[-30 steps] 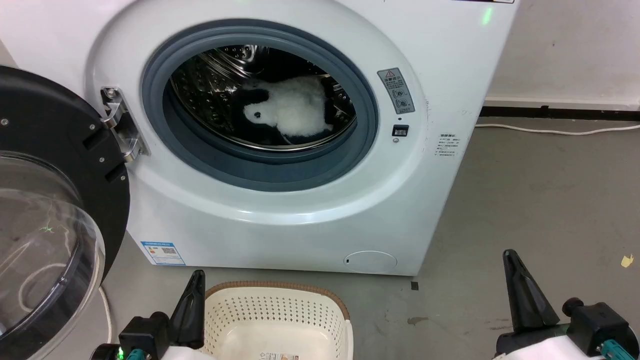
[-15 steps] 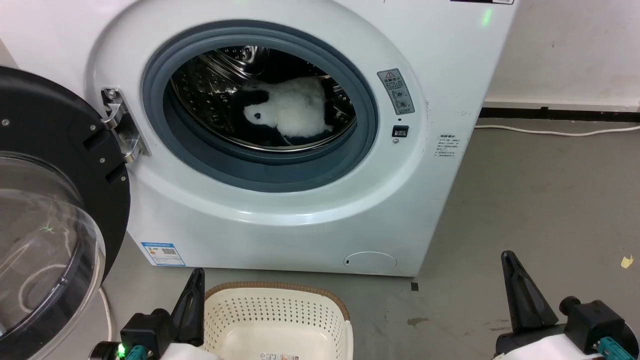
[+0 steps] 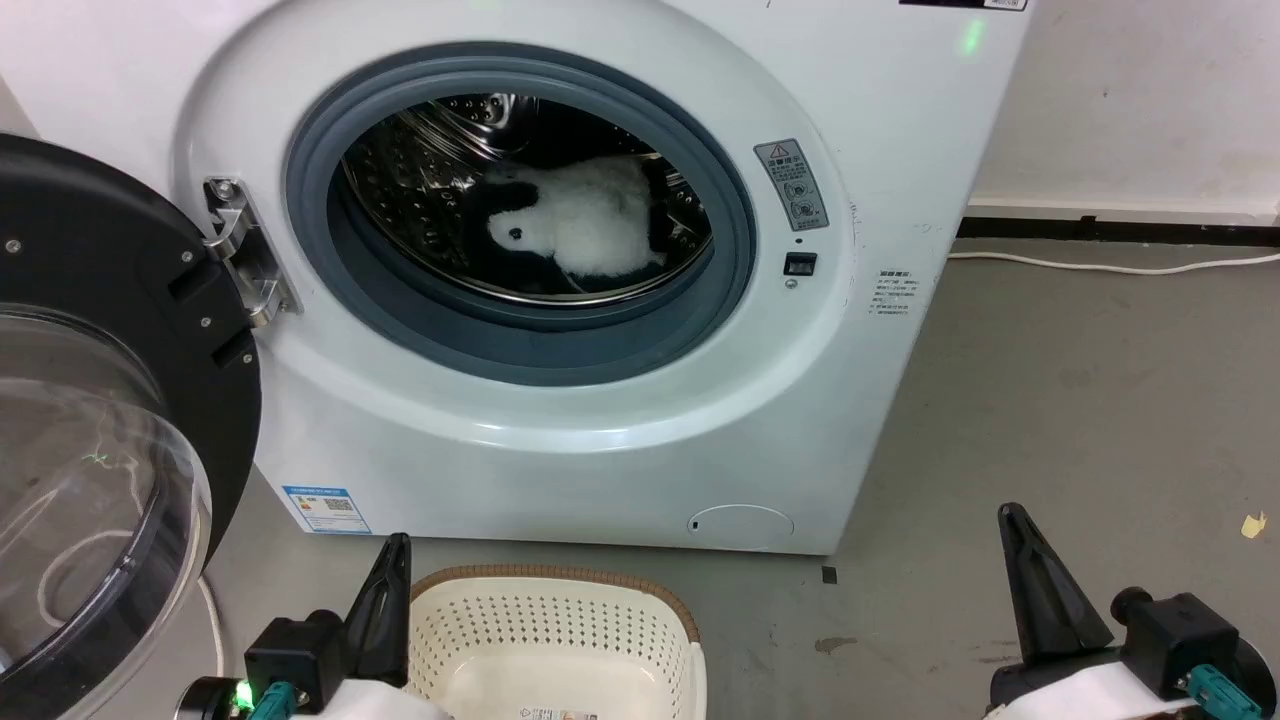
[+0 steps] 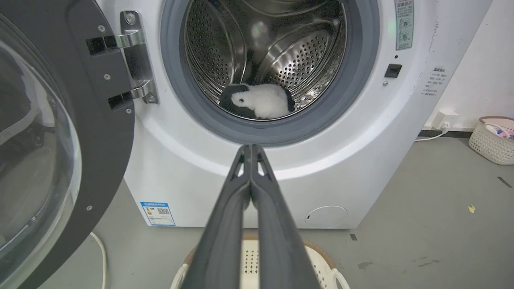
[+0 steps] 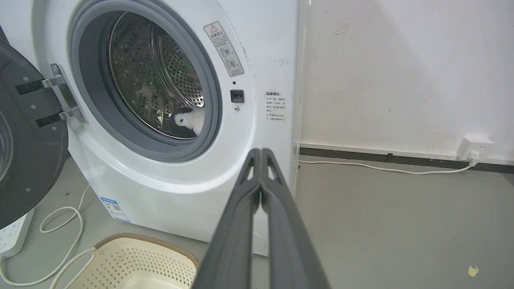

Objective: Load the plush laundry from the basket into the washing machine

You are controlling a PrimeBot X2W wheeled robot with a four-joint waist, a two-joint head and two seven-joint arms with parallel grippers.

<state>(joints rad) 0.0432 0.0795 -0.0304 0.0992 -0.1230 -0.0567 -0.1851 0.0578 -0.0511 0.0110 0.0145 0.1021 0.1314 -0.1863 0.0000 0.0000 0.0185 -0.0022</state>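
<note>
The washing machine (image 3: 600, 440) stands with its door (image 3: 110, 330) swung open. The basket (image 3: 560, 578) sits before it; the plush toy (image 3: 590, 225) lies in the drum. The left wrist view adds a second basket (image 4: 492, 138); the right wrist view, a wall socket (image 5: 476, 147). The warning sticker (image 3: 792, 185) is too small to read. The left gripper (image 4: 249, 147) and right gripper (image 5: 261, 151) are pinched together, empty.

Plush laundry (image 3: 590, 225) inside washing machine (image 3: 560, 440)

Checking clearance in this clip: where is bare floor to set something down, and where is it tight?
Free: floor right of the washer, up to the wall. Tight: between basket and washer, and left, by the open door.
</note>
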